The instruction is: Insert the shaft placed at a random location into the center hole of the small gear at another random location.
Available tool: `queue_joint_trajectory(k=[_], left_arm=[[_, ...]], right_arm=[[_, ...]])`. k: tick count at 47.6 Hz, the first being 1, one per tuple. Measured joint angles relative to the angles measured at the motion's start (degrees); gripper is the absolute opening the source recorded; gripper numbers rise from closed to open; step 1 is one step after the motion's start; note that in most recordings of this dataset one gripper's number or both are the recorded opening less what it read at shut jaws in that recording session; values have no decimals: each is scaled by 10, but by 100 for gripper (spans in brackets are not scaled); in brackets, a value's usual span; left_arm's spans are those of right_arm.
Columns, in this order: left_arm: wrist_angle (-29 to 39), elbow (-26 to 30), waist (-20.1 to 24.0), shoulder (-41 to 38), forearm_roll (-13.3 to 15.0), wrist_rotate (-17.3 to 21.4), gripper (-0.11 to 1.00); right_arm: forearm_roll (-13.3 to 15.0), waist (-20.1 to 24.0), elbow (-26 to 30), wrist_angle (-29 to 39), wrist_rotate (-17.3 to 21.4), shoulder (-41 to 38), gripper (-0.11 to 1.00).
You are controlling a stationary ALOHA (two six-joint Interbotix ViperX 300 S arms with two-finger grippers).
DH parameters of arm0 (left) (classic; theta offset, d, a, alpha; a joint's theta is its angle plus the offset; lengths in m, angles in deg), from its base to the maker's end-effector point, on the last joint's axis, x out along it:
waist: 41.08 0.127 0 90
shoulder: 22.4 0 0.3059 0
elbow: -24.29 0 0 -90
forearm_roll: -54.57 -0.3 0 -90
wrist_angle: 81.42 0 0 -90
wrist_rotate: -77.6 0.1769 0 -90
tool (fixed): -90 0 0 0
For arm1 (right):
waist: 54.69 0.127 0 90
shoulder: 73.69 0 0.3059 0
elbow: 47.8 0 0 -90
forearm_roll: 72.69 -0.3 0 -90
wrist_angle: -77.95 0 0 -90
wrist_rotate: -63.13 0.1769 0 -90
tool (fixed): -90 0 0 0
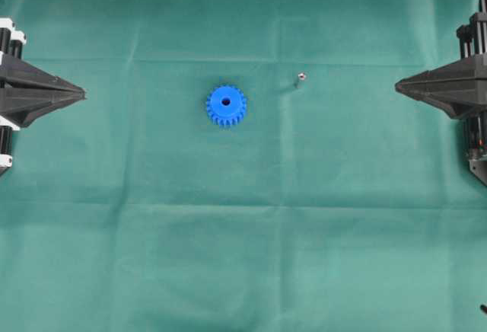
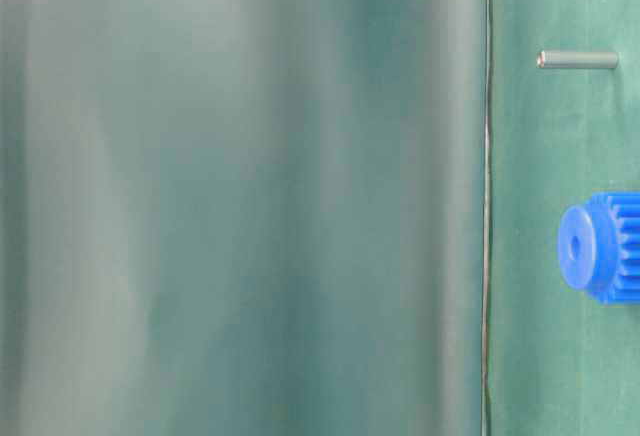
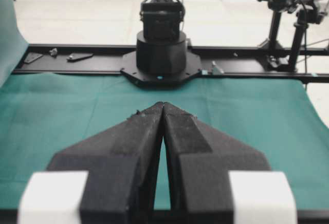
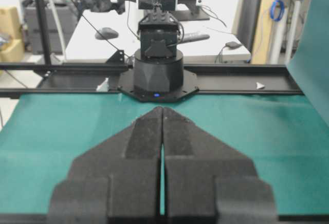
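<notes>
Overhead view looks straight down on the green cloth (image 1: 243, 256). Table-level view sits close, rotated sideways, sharing the gear (image 1: 226, 105) and pin (image 1: 300, 78). Wrist views face each other across the cloth.

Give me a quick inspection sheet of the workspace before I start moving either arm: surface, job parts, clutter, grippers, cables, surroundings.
Surface: green cloth with fold creases, covering the table.
Small gear: blue, lying flat near the middle, hub up, center hole open and empty.
Shaft: standing apart from the gear, towards the right arm's side; not inserted.
Clutter: nothing seen on the cloth.
Left gripper: shut, empty, parked at the left edge.
Right gripper: shut, empty, parked at the right edge.
Cables: none on the cloth; some wires behind the table in the right wrist view.
Surroundings: black rail and opposite arm base beyond the cloth, desks and stands behind.
</notes>
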Motion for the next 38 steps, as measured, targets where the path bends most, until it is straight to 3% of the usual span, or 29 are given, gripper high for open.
queue_joint_trajectory(k=[12,25,31,38], left_arm=[[19,7,-1,1,-4,-1,0],[20,7,0,0,-5,-1,0],[22,6,0,0,-5,-2,0],[23,7,0,0,-5,-2,0]], right_arm=[[2,-5,0,-1,0,-25,1],[2,-56,-5,-21,0,-90,2],[1,-76,-7,-50,0,-141,26],[0,-96,-10,-94,0,-214,70]])
